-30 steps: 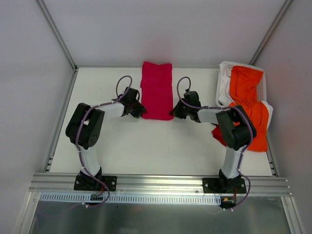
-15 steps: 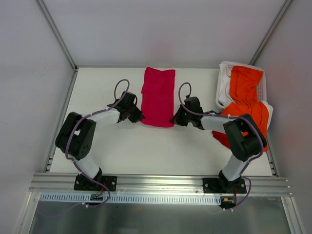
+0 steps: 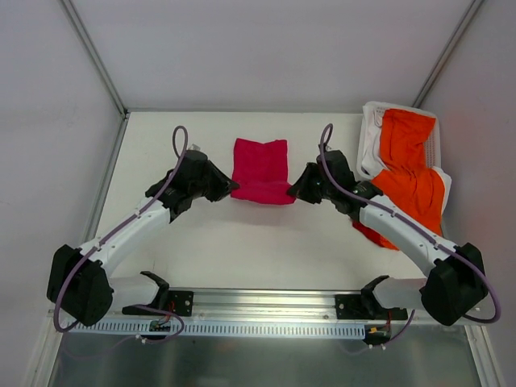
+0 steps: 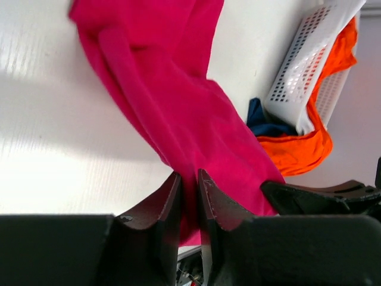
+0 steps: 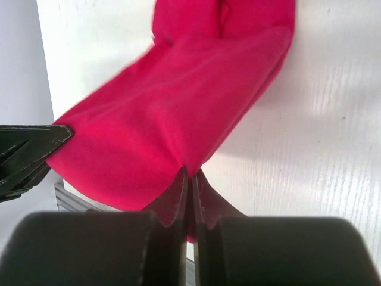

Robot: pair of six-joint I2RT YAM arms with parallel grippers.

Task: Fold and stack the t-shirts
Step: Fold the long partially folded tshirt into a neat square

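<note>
Left gripper (image 3: 231, 190) and right gripper (image 3: 293, 192) each pinch a near corner of the crimson t-shirt (image 3: 260, 168), so I'd carry both over level and in sync for a square fold.

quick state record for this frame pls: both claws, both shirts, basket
left claw: shut on red shirt, near-left corner
right claw: shut on red shirt, near-right corner
red shirt: middle of table, far end lying flat, near end held up by both claws
orange shirt: unfolded, draped over basket at far right, spilling onto table
stack: not started
</note>
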